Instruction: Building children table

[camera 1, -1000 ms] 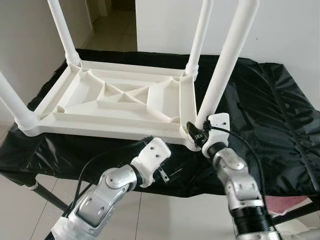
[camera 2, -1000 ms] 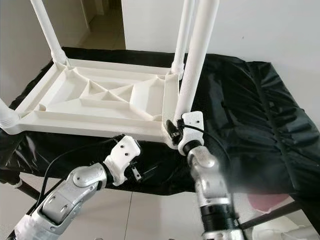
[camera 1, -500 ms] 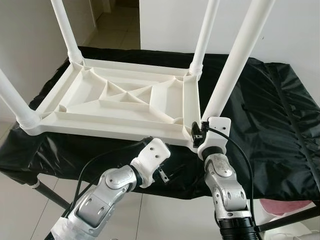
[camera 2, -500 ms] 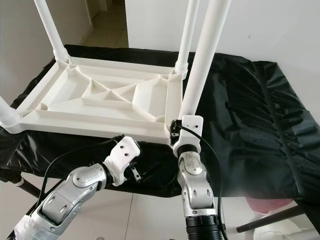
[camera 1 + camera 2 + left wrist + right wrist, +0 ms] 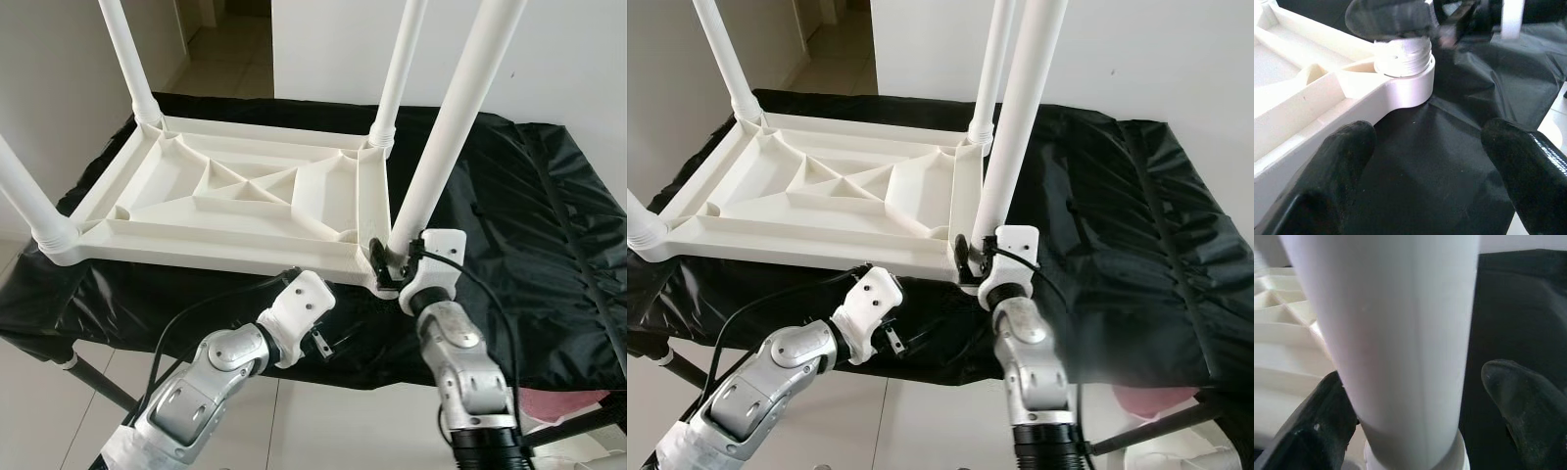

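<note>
- While the white children's table (image 5: 235,196) lies upside down on the black-covered desk (image 5: 549,245), its four legs standing up from the corner sockets, the right hand (image 5: 392,266) is placed at the base of the near-right leg (image 5: 441,147), just above the socket (image 5: 1405,85).
- Compared with a second ago, the right wrist is seen turned first one way and then back, while the hand is kept at the same place on the leg; this is judged to be a screwing motion.
- In the right wrist view the leg is seen between the two black fingers (image 5: 1525,401); a gap shows on the one side, so it cannot be told whether the leg is clenched or merely flanked.
- The left hand (image 5: 318,341) is held below the near edge of the table, spread and grasping nothing; its place is unchanged from the earlier pictures.
- In the left wrist view the threaded end of the leg is seen seated in the socket, with a few ridges of thread exposed above the rim.
- From this it is judged that the last leg is nearly tightened, and that turning the table upright remains to be done.
</note>
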Robot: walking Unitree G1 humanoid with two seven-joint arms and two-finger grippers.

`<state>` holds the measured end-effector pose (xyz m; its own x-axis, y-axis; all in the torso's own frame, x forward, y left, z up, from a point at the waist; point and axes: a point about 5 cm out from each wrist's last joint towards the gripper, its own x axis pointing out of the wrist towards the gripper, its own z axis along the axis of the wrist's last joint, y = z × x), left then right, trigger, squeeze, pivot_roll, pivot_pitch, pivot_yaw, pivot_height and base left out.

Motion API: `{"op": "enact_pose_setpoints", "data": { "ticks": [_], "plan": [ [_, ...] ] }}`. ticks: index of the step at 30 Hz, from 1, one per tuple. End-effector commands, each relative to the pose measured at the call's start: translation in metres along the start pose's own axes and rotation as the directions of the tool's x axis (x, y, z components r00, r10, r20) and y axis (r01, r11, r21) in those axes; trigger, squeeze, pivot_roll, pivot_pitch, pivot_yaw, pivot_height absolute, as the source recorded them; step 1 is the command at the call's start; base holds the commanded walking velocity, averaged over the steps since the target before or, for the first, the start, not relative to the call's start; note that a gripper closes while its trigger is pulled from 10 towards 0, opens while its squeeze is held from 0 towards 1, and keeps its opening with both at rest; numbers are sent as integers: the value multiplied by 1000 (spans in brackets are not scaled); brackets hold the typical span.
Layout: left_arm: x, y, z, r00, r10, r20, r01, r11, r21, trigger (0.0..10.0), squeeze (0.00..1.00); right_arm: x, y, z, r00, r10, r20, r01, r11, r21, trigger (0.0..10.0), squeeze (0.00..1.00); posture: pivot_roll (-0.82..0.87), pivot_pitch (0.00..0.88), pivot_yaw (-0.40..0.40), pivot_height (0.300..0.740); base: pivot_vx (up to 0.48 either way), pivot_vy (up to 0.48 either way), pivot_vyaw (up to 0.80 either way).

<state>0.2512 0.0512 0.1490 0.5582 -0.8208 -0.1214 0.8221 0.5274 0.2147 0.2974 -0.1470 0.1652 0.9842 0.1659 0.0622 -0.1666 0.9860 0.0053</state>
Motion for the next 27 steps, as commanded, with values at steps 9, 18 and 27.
{"op": "enact_pose_setpoints", "data": {
  "ticks": [9, 18, 27],
  "plan": [
    [-2, -5, -1, 998, -64, -10, 64, 998, 0, 10000, 0, 0, -5, -8, 979, 193, -60, -195, 980, -25, 10000, 0, -31, 73, 0, 740, 0, 0, 0],
    [0, -1, 0, 998, -62, -8, 62, 998, 6, 10000, 0, 3, 4, -8, 888, 452, -88, -460, 881, -113, 10000, 0, -34, 81, 12, 740, 0, 0, 0],
    [-1, 1, 1, 999, -42, -6, 42, 999, 8, 10000, 0, 25, -15, -14, 858, 491, -151, -513, 835, -198, 4941, 0, -18, 84, 3, 740, 0, 0, 0]
  ]
}}
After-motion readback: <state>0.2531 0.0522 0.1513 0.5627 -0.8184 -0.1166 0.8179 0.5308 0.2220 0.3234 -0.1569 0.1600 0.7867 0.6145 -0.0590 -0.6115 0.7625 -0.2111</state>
